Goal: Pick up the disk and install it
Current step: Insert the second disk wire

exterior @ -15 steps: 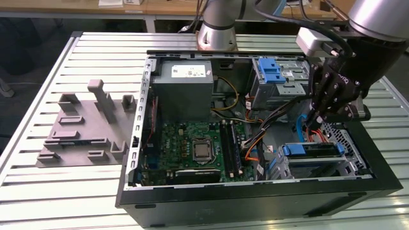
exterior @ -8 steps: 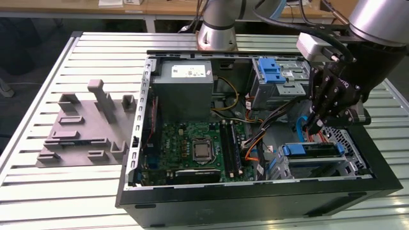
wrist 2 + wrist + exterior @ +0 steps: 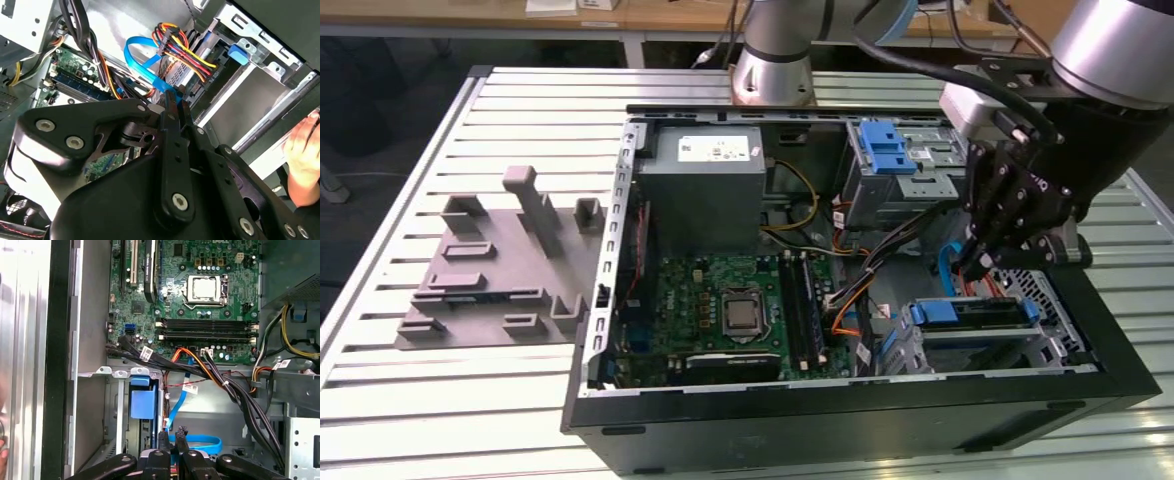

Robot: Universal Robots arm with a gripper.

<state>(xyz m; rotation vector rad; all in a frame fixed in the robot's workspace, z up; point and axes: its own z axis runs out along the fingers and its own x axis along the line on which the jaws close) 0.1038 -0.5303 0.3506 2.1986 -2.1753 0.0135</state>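
Gripper [image 3: 983, 262]: black linkage fingers drawn close together, tips down among the cables inside the open computer case [image 3: 854, 420]; no drive is seen between them. Disk [image 3: 977, 312]: seated in the lower bay just beneath, blue bracket showing (its blue tab [image 3: 141, 403] appears in the first wrist view). Blue data cable [image 3: 145, 65]: looped at the fingertips. Motherboard [image 3: 727, 310]: beyond. Step, by judgement: installation near complete; seating or cabling needs a careful, cable-clear approach.

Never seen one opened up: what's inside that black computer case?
A green motherboard, grey metal power-supply box, bundled cables and blue-bracketed drive bays. The robot's black hand covers part of the bay area.
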